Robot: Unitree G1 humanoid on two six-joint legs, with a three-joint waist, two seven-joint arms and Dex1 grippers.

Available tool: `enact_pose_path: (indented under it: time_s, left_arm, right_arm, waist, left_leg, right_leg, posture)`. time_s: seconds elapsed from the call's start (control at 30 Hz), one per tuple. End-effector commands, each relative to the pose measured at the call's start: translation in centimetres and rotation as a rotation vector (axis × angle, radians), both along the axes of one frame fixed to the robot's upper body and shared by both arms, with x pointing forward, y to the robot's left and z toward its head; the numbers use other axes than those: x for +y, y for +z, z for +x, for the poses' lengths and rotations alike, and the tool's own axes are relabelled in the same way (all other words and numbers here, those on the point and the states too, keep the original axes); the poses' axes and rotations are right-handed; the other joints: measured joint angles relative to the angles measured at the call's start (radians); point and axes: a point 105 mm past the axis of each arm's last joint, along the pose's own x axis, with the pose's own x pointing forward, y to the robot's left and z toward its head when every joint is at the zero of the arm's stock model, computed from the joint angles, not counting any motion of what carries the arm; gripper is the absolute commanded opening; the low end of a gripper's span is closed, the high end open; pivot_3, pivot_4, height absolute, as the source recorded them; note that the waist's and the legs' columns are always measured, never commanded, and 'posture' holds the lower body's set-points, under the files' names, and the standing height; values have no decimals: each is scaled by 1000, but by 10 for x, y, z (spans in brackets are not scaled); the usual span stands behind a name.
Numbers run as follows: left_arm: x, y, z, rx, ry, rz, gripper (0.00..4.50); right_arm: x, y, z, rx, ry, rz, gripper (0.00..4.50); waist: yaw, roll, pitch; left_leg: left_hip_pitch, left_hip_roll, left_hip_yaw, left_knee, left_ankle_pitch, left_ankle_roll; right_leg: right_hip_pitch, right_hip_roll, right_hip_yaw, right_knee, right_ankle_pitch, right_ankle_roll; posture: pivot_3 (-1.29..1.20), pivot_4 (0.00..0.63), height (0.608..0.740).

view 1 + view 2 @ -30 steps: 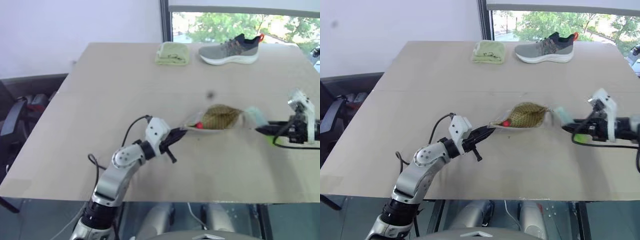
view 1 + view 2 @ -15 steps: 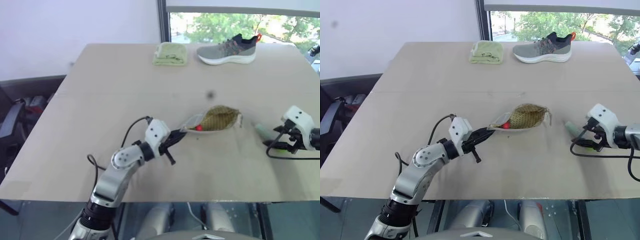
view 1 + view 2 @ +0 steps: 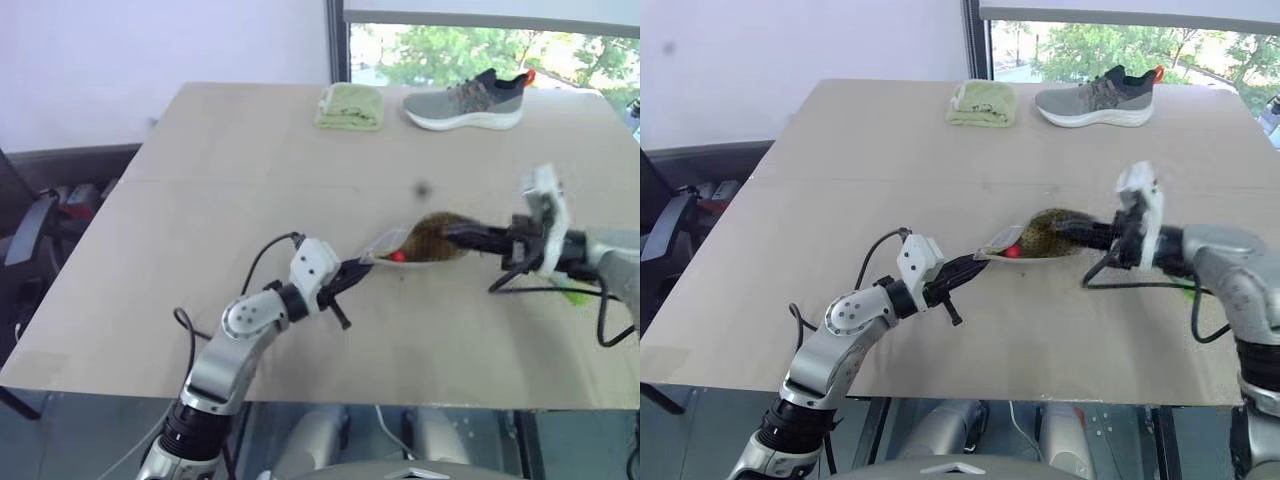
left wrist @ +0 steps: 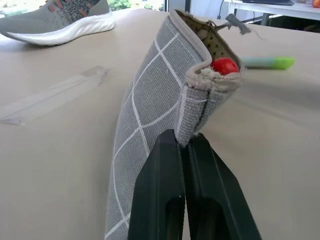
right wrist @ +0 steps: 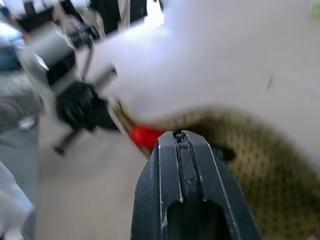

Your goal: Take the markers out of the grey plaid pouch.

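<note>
Now, left gripper (image 4: 185, 142) clamped tight on the near corner seam of the grey plaid pouch (image 4: 150, 115), mid-table, mouth gaping. Right gripper (image 3: 452, 233) pressed together, empty, tips poking into that olive-lined mouth. Red marker (image 4: 224, 65) peeking from inside; teal marker (image 4: 264, 62) lying out on the table (image 3: 230, 180) beyond.
</note>
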Motion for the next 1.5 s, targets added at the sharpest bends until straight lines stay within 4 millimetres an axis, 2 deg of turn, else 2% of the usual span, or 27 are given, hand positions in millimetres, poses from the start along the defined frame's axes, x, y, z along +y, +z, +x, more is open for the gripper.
enact_pose_path:
  time_s: [0.03,0.13,0.23,0.4,0.57,0.83,0.97,1.0,1.03,1.07,1.13,1.2,1.33,1.5]
  left_arm:
    - [-4,11,-3,-52,-25,-4,0]
    - [-4,11,-3,-51,-27,-7,0]
    - [-5,11,-4,-50,-36,-9,0]
    - [-8,13,-3,-56,-49,-11,0]
    - [-12,15,-3,-63,-64,-12,0]
    - [-16,17,0,-66,-79,-17,0]
    - [-14,17,1,-67,-77,-14,0]
    - [-13,16,1,-66,-76,-12,0]
    - [-13,16,1,-65,-75,-10,0]
    - [-12,16,1,-64,-73,-10,0]
    - [-11,16,1,-64,-69,-8,0]
    - [-9,15,1,-66,-62,-3,0]
    - [0,14,8,-80,-19,20,0]
    - [11,12,17,-103,36,52,0]
  right_arm:
    - [8,-1,8,-172,26,-112,32]
    - [18,-1,14,-241,51,-126,32]
    - [30,-5,15,-298,106,-171,817]
    - [41,-14,22,-398,144,-276,3320]
    - [49,-25,18,-437,228,-321,3320]
    - [77,-31,13,-515,304,-267,3320]
    - [78,-30,10,-527,311,-244,2326]
    - [77,-30,11,-530,305,-242,1716]
    - [74,-29,12,-533,294,-246,1476]
    - [71,-28,13,-536,283,-250,1039]
    - [63,-26,16,-539,256,-259,545]
    - [54,-20,16,-492,215,-235,497]
    - [41,-5,-2,-369,234,-158,497]
    - [40,33,-35,-272,304,21,497]
  waist:
    - [-8,0,0]
    - [-20,0,0]
    - [-23,0,0]
    - [-19,0,0]
    - [-20,0,0]
    - [-22,0,0]
    - [-21,0,0]
    - [-21,0,0]
    - [-21,0,0]
    - [-21,0,0]
    - [-20,0,0]
    - [-19,0,0]
    - [-19,0,0]
    - [-21,0,0]
  left_leg:
    - [0,0,0,0,0,0]
    - [1,1,0,0,0,0]
    - [1,1,1,0,0,0]
    - [1,1,1,0,0,0]
    - [1,1,0,0,0,0]
    - [1,1,0,0,0,0]
    - [1,1,0,0,0,0]
    - [1,1,0,0,0,0]
    - [1,1,0,0,0,0]
    - [1,1,0,0,0,0]
    - [2,1,0,0,0,0]
    - [2,1,0,0,0,0]
    - [1,0,0,0,0,0]
    - [1,1,0,-1,0,0]
  right_leg:
    - [0,0,0,1,0,0]
    - [0,1,0,1,0,0]
    - [0,1,1,1,0,0]
    - [0,1,1,0,0,0]
    - [0,1,1,1,0,0]
    - [0,2,1,1,0,0]
    - [0,2,0,1,0,0]
    - [0,2,0,1,0,0]
    - [0,2,0,1,0,0]
    - [0,2,0,1,0,0]
    - [0,2,0,1,0,0]
    - [0,2,0,1,0,0]
    - [0,1,0,0,0,0]
    - [0,1,1,1,0,0]
  posture:
    - [0,150,740]
    - [0,150,740]
    - [0,150,740]
    - [0,150,740]
    - [0,150,740]
    - [0,150,740]
    - [0,150,740]
    - [0,150,740]
    - [0,150,740]
    - [0,150,740]
    - [0,150,740]
    - [0,150,740]
    - [0,150,740]
    - [0,150,740]
